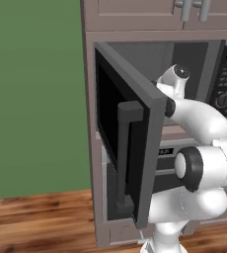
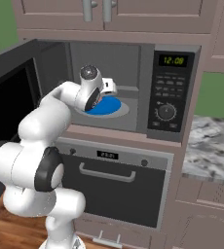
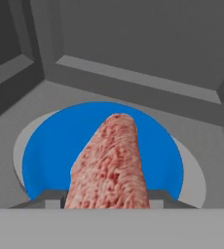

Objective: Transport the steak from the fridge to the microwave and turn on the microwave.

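Microwave (image 2: 133, 87) door (image 1: 130, 143) swung wide to left. Arm reaches into cavity. Claw (image 3: 106, 203) grips steak (image 3: 111, 165); fingertips mostly hidden behind meat, so exact pinch points unclear. Steak projects straight ahead of claw, long axis pointing toward back wall, over blue plate (image 3: 50, 151) on pale turntable (image 3: 194, 180); contact with plate cannot be told. Plate lies directly below. Room ample on all sides; cavity walls well apart. Control panel (image 2: 168, 87) right of cavity, untouched.
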